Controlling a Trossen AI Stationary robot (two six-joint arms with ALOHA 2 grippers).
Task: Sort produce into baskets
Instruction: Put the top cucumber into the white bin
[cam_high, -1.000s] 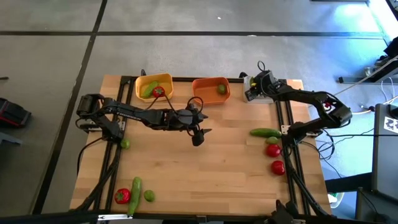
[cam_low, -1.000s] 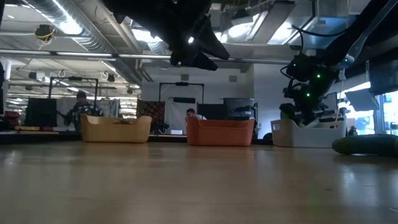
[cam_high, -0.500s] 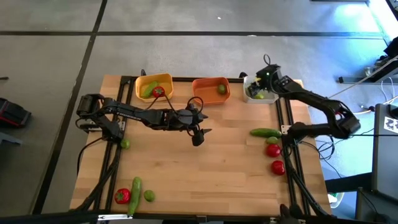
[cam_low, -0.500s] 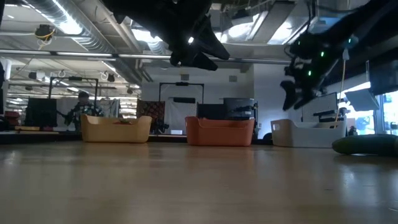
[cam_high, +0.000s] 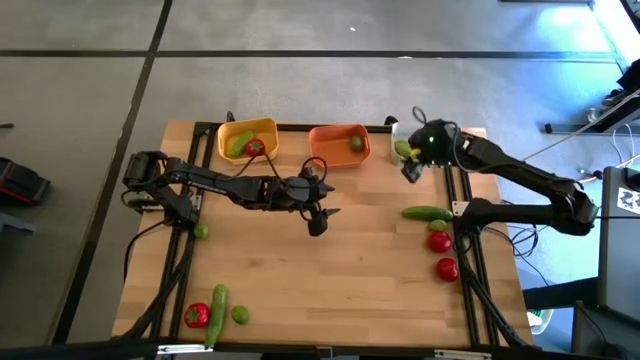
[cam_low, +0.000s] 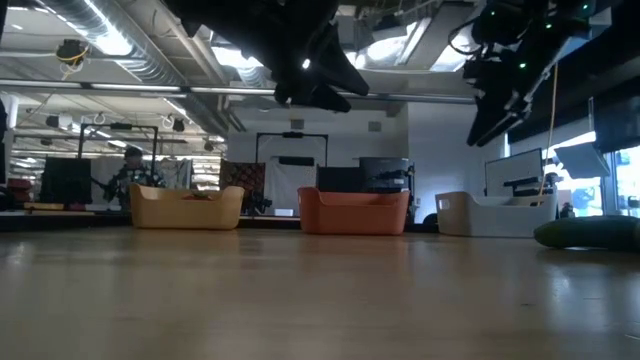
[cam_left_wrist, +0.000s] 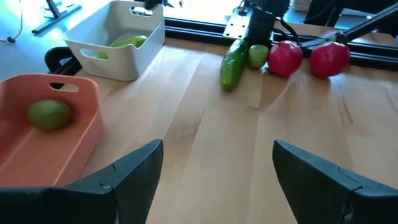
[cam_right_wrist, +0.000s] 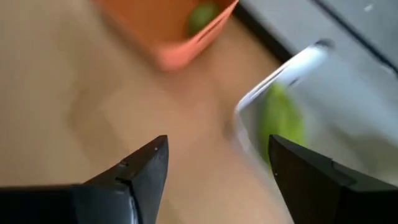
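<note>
Overhead, 3 smooth rounded tubs line the wooden table's (cam_high: 330, 270) far edge — yellow (cam_high: 247, 138), orange (cam_high: 339, 143), white (cam_left_wrist: 118, 38). Both grippers hang empty with fingers spread: left gripper (cam_high: 318, 218) mid-table, right gripper (cam_high: 410, 170) beside the white tub. Glossy tomatoes (cam_high: 439, 241), limes (cam_high: 240, 314) and cucumbers (cam_high: 427, 213) lie scattered — some already in tubs.

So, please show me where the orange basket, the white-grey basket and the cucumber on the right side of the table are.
orange basket (cam_high: 329, 157): high view, on its front wall.
white-grey basket (cam_left_wrist: 118, 57): left wrist view, on its side wall.
cucumber (cam_high: 427, 213): high view, on the middle of its body.
</note>
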